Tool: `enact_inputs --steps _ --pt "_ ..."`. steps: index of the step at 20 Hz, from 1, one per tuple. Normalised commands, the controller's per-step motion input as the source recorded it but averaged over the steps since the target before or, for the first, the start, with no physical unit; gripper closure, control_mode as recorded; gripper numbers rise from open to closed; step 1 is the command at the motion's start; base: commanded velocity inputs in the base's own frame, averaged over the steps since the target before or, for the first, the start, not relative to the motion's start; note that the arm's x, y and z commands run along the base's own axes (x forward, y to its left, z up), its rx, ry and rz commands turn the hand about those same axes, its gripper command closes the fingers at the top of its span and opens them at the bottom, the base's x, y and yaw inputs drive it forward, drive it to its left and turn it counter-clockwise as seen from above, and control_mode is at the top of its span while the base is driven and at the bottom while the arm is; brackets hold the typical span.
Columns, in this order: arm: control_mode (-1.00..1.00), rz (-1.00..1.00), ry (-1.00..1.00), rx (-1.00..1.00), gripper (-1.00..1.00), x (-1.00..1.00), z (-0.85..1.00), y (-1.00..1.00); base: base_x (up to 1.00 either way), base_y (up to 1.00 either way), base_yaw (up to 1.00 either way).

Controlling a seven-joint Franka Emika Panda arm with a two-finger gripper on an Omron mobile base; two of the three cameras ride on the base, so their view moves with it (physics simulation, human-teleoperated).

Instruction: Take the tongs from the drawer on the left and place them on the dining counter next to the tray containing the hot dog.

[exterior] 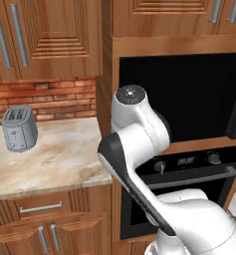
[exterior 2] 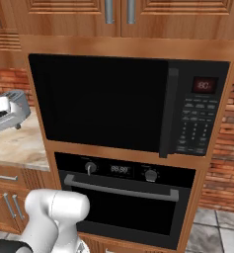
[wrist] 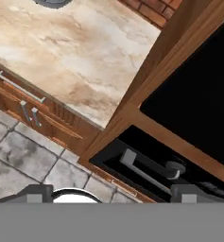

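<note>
The drawer (exterior: 40,207), shut, sat at the lower left of the left base view, its silver bar handle (exterior: 40,207) horizontal, under the marbled desk (exterior: 55,159) carrying a grey toaster (exterior: 19,128). In the hand view it lay at the left edge, and the fingers (wrist: 37,194) stood wide apart at the bottom, gripping nothing, above the tiled floor (wrist: 19,160). An oven (exterior 2: 126,197) sat beneath a microwave (exterior 2: 123,106).

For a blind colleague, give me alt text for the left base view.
A white robot arm with dark joints rises before a black built-in oven, beside a closed reddish-brown wooden drawer with a silver bar handle under a beige marbled counter holding a grey toaster.
</note>
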Motion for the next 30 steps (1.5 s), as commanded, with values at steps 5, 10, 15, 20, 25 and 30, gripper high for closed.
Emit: enact_inputs --steps 5,10,15,20,25,30 --pt "-1.0 0.16 -0.18 -0.22 -1.0 -0.49 0.0 0.78 0.0 0.0 0.0" --pt "-1.0 0.18 -0.07 -0.16 -1.0 -0.36 -0.16 0.63 0.0 0.0 0.0" --pt "-1.0 0.21 0.0 -0.11 -1.0 -0.18 -0.43 0.35 0.0 0.0 0.0" --pt "-1.0 0.21 0.0 -0.16 -1.0 -0.04 -0.45 0.37 0.0 0.0 0.0" --pt "-1.0 0.18 -0.03 -0.18 -1.0 0.0 -0.43 0.39 0.0 0.0 0.0" --pt "-1.0 0.04 -0.05 -0.2 -1.0 0.0 -0.31 0.1 0.0 0.0 0.0"
